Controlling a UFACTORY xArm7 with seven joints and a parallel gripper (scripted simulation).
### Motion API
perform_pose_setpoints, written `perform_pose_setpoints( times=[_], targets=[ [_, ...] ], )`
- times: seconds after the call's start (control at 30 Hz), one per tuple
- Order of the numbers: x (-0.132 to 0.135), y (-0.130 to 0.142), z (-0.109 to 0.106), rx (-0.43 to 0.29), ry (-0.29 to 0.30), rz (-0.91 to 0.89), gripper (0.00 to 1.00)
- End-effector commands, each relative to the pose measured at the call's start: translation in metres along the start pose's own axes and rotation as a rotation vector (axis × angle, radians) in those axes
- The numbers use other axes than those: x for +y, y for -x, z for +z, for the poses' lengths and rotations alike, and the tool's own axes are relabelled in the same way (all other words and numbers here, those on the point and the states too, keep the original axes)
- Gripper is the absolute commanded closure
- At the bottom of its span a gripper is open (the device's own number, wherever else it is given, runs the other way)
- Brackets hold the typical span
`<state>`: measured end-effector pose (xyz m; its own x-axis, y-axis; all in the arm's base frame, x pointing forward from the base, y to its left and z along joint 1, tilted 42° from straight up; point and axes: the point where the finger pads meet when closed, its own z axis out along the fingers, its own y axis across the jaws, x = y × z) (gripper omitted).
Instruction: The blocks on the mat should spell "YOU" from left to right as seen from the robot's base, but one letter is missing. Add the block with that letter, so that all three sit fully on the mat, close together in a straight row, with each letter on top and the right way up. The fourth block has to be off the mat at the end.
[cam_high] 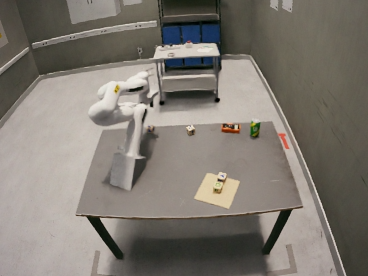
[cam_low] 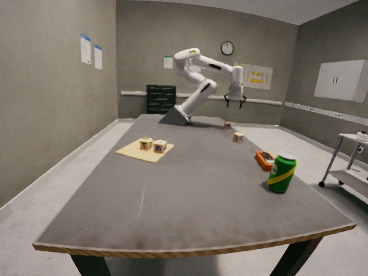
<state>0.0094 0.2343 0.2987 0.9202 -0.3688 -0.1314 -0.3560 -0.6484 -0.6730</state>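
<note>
Exterior view: the end effector (cam_low: 235, 101) hangs wide open and empty, high above a loose block (cam_low: 228, 124). Two blocks (cam_low: 153, 145) sit side by side on the mat (cam_low: 132, 150); another block (cam_low: 238, 137) lies apart on the surface (cam_low: 200, 190).

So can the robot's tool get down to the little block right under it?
Probably yes. The tool hangs open and holds nothing, above the small block near the table's far edge, and nothing stands between them.
</note>
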Motion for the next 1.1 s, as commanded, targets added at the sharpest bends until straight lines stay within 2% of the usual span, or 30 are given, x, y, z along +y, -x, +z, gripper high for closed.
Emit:
perform_pose_setpoints(
  times=[0.0,0.1,0.23,0.43,0.5,0.63,1.07],
  targets=[
    [-0.036,-0.042,-0.004,-0.035,0.046,-0.025,0.0],
    [-0.047,-0.071,-0.003,-0.032,0.04,-0.018,0.0],
    [-0.057,-0.123,0.0,-0.016,0.031,0.001,0.0],
    [-0.053,-0.197,0.005,0.023,0.025,0.036,0.0],
    [-0.053,-0.197,0.005,0.023,0.025,0.036,0.0],
    [-0.049,-0.214,0.005,0.035,0.025,0.044,0.0],
    [-0.049,-0.214,0.005,0.035,0.025,0.045,0.0]
  ],
)
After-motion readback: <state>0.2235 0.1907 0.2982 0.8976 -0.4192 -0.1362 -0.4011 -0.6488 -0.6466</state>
